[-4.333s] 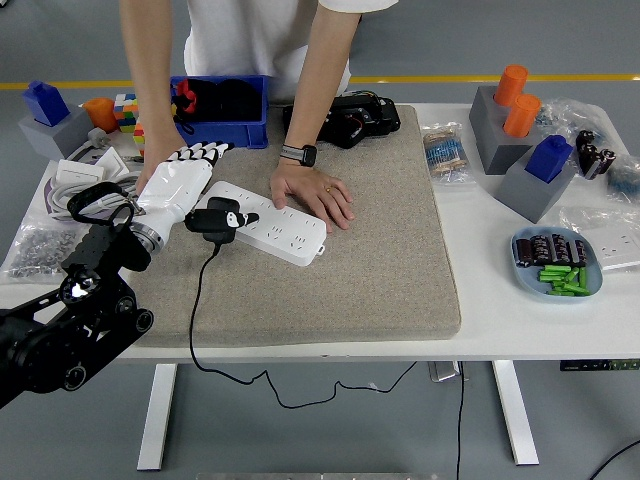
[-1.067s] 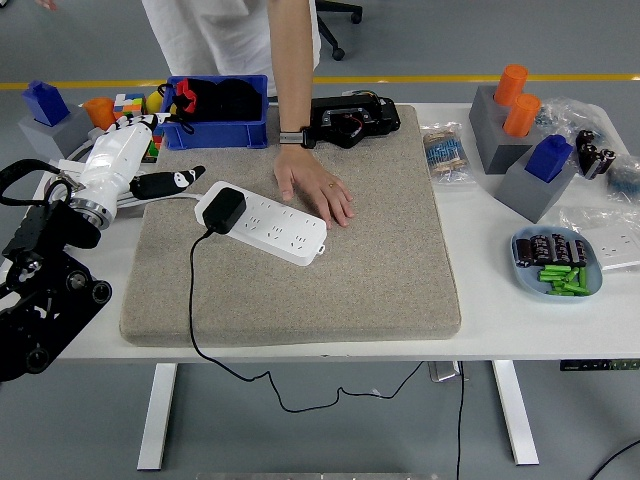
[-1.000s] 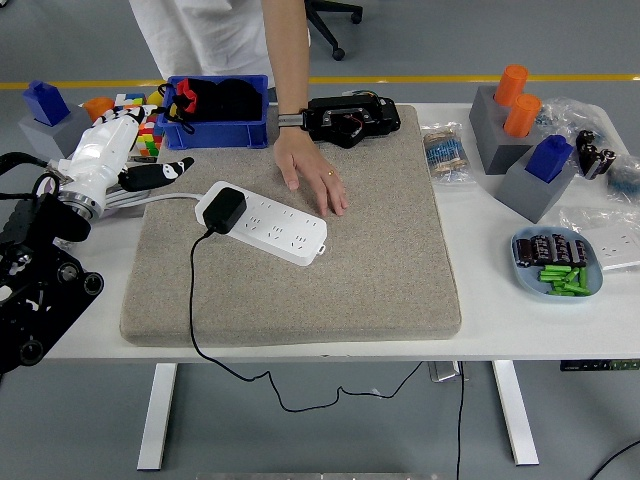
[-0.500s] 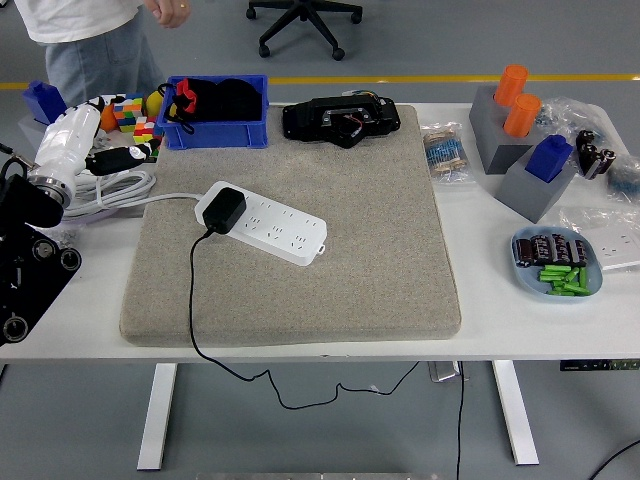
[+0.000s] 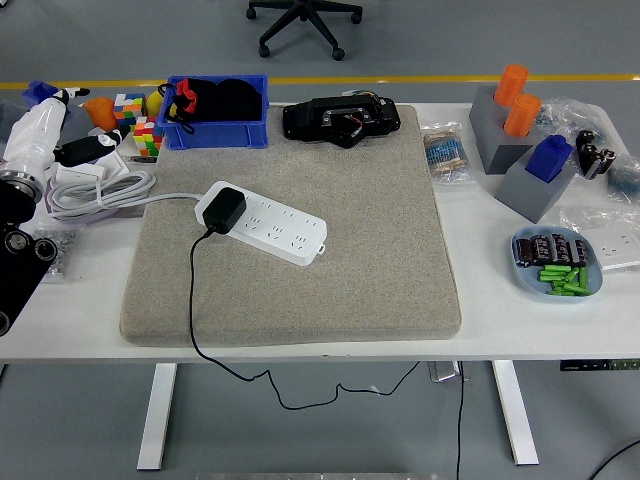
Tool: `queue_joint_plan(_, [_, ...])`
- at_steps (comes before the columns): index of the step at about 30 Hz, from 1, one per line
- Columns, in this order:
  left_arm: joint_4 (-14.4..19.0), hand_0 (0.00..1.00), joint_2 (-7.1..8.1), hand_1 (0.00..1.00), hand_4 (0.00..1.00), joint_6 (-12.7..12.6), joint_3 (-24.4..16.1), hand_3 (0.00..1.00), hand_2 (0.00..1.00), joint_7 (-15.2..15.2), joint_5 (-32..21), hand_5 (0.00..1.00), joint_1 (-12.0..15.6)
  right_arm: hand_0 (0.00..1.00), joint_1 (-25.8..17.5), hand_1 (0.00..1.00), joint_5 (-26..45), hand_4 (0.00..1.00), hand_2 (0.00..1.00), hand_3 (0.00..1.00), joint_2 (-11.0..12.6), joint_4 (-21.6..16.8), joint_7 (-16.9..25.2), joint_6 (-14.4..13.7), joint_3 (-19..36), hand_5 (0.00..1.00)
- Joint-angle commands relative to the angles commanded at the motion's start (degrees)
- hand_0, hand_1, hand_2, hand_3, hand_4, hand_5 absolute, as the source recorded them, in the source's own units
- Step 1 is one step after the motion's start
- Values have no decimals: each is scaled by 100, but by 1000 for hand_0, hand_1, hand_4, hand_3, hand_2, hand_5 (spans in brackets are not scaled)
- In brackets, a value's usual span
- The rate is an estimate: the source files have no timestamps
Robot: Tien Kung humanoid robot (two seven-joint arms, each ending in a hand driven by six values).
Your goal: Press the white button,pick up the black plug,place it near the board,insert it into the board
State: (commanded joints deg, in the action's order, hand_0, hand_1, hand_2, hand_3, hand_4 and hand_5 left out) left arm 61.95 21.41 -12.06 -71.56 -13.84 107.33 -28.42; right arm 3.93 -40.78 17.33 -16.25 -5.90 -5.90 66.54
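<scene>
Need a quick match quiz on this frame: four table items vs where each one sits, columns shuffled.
Things:
1. black plug
2. blue bin
3. left hand
4. blue plate

Places:
A. far left edge, over the white cables
B. right side of the table, holding green and dark parts
C. seated in the power strip's left end
D. behind the grey mat's far left corner

Pairs: 1-C, 2-D, 3-A, 4-B

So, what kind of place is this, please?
Probably a robotics lab or workshop: a height-adjustable white table on grey floor with yellow line, a blue parts bin, and an office chair.
</scene>
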Motion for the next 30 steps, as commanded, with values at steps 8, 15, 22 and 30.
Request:
queue_joint_plan(8, [-29, 976, 2, 978, 851, -109, -325, 893, 950, 135, 31, 640, -136, 795, 273, 715, 13, 844, 703, 679, 49, 36, 44, -26, -145, 552])
queue_joint_plan(15, [29, 978, -52, 978, 850, -153, -285, 890, 950, 243, -70, 654, 37, 790, 228, 720, -21, 814, 710, 672, 127, 14, 15, -41, -146, 502])
queue_joint_plan(22, [105, 980, -110, 977, 847, -192, -476, 886, 946, 289, -53, 653, 119, 797, 220, 729, -53, 823, 722, 681, 140, 29, -42, -1, -113, 515])
queue_joint_plan(30, [118, 981, -88, 976, 849, -168, -555, 884, 945, 271, -39, 656, 55, 799, 275, 739, -59, 833, 737, 694, 188, 6, -57, 6, -153, 529])
